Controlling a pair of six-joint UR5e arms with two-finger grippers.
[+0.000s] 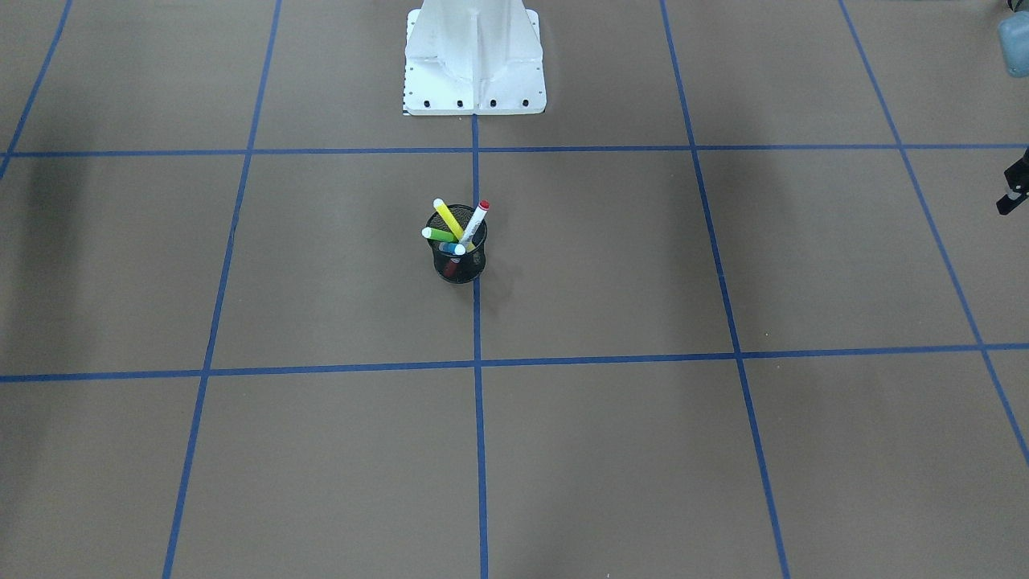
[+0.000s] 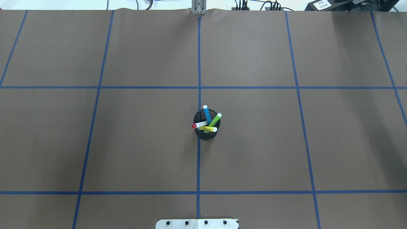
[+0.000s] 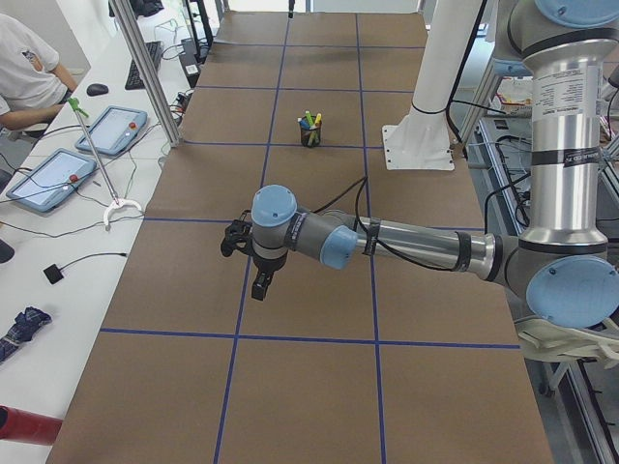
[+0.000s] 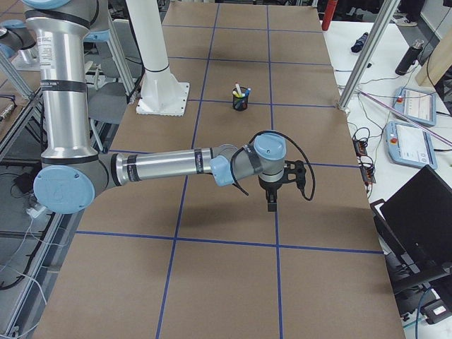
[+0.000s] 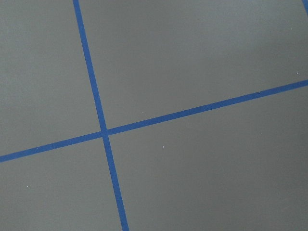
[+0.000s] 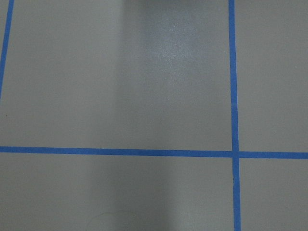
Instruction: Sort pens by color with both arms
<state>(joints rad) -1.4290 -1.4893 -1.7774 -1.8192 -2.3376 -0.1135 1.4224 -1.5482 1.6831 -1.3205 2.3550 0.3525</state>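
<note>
Black mesh cup [image 2: 206,135] at the middle of the counter [image 2: 127,143] holds the blue pen [image 2: 207,114], green pen [image 2: 215,120], yellow pen [image 2: 209,128] and red-capped white pen [image 2: 200,124] — well apart, the left end effector [image 3: 259,288] and right end effector [image 4: 271,205] hang over the counter, finger spread impossible to tell.

Camera layout

Overhead sits behind the white pedestal [image 2: 197,223], looking forward and down; front-facing looks back from across the table [image 1: 723,450], steeply down — both share that pedestal and the mesh cup [image 2: 206,135]. Side cameras sight along the table from each end, set farther back. Wrist cameras stare close at blue tape crossings [image 5: 103,133].
</note>
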